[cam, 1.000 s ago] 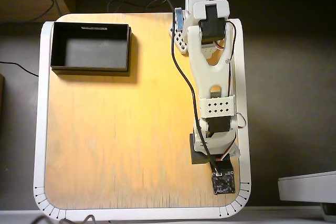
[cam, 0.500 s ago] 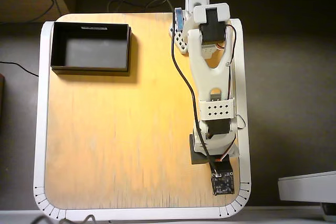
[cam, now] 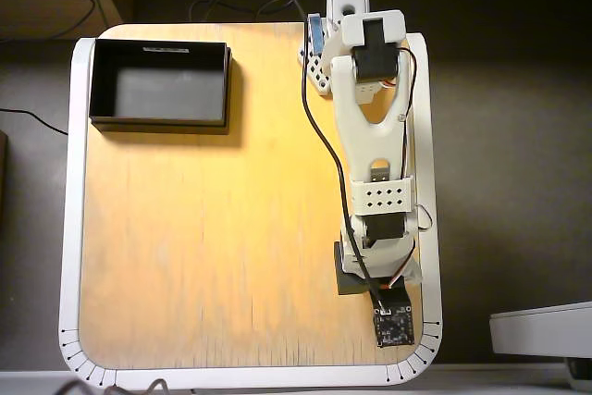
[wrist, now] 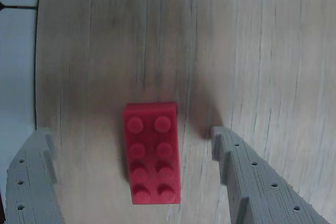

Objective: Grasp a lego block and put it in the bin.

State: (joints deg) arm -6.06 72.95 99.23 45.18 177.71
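In the wrist view the red lego block [wrist: 151, 153] lies flat on the wooden table, studs up, long side running away from the camera. My gripper [wrist: 131, 134] is open, with one grey finger [wrist: 31, 177] to the left of the block and the other to its right. There is a clear gap on both sides and neither finger touches the block. In the overhead view the arm [cam: 375, 136] reaches to the lower right of the table and hides the block. The black bin [cam: 159, 85] sits empty at the table's top left corner, far from the gripper.
The wooden table [cam: 203, 247] has a white rim, and its edge shows at the left of the wrist view [wrist: 18, 77]. A small black circuit board [cam: 393, 324] sits by the wrist at the lower right. Cables run behind the arm's base [cam: 347, 6].
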